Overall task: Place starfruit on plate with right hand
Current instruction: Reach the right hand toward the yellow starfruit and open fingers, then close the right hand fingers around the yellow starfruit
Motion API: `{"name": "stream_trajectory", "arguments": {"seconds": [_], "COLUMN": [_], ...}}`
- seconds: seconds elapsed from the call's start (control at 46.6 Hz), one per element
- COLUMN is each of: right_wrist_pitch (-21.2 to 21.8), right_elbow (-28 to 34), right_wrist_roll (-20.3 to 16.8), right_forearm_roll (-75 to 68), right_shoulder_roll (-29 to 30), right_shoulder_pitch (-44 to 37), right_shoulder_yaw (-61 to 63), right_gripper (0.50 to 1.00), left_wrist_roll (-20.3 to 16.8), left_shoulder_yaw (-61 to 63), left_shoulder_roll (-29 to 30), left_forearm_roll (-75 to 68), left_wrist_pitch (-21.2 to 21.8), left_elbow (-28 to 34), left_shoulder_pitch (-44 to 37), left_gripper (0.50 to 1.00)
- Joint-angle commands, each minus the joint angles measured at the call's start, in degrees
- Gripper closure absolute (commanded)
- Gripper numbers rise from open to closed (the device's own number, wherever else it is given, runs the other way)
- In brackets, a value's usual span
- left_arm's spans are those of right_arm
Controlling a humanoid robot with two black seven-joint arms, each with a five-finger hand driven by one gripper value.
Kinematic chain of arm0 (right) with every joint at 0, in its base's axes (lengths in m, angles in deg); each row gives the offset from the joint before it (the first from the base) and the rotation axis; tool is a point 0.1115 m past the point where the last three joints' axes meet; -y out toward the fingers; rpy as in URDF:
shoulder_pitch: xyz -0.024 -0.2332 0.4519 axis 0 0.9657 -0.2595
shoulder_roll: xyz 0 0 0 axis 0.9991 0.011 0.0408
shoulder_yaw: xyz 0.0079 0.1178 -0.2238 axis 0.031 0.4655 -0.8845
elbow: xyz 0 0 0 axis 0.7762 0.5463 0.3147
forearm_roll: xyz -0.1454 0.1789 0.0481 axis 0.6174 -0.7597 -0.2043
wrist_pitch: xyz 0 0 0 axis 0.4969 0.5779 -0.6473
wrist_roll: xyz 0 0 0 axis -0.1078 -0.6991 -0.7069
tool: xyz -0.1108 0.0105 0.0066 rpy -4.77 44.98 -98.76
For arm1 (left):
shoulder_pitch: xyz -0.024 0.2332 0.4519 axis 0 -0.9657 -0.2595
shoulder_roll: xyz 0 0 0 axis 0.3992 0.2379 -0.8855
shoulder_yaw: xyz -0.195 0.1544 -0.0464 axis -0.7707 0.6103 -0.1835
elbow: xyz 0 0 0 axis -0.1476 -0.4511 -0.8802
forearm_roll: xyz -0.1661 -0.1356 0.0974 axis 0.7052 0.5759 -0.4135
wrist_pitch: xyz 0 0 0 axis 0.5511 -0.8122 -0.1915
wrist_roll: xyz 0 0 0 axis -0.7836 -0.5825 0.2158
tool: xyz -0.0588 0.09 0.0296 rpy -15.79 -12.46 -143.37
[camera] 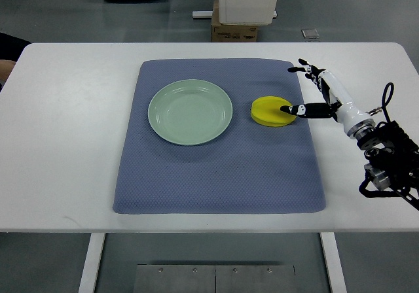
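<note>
I've got the right hand (313, 90) reaching in from the right edge, white forearm angled up and to the left over the edge of the blue-grey textured cloth mat (216, 175). The fingers are spread wide and gripping nothing: the upper black fingertips (302, 66) fan out towards the mat's top right corner, while the thumb points left, its tip over the right part of the thick, oval yellow starfruit. From up here I can't tell whether the thumb touches it or just hovers above.

The starfruit lies on the mat, just to the right of the pale green round plate (190, 112), close to it but apart. The plate is bare. No left arm anywhere in my view.

So by my reading we're at the approach, grasp not made. Now, how will this thing handle? It looks oval and thick, with lengthwise ridges, probably a light plastic model, so weight shouldn't trouble me. The trouble is the shape: sloping sides give the fingers little to bite on, and a glossy skin could squirt out of a pinch. The cloth should help, giving some friction so it doesn't skate away.

I'd take it across its width, thumb on the near side, fingers on the far side, pressing down slightly into the mat. Then it's a short carry left onto the plate.
</note>
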Motion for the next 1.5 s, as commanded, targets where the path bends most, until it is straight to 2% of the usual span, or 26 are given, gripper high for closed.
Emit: {"name": "stream_trajectory", "arguments": {"seconds": [0.0,0.129,1.051,1.48], "right_wrist_pitch": [-2.44,-5.79,-6.32,-8.69], "right_elbow": [-0.13,-0.14,-0.14,-0.49], "right_wrist_roll": [-0.03,-0.03,-0.03,-0.03], "right_forearm_roll": [0.02,0.02,0.11,0.02], "right_shoulder_roll": [-0.11,-0.03,1.73,3.76], "right_shoulder_pitch": [-1.29,-2.17,-2.43,-2.7], "right_shoulder_yaw": [-4.53,-9.11,-11.4,-13.33], "right_gripper": [0.5,0.5,0.5,0.5], "left_wrist_roll": [0.0,0.0,0.0,0.0], "left_shoulder_yaw": [0.0,0.0,0.0,0.0], "left_shoulder_roll": [0.0,0.0,0.0,0.0], "left_forearm_roll": [-0.04,-0.04,-0.04,-0.04], "left_wrist_pitch": [-0.01,-0.01,-0.01,-0.01], "left_elbow": [0.0,0.0,0.0,0.0], "left_shoulder_pitch": [0.0,0.0,0.0,0.0], "left_gripper": [0.5,0.5,0.5,0.5]}}
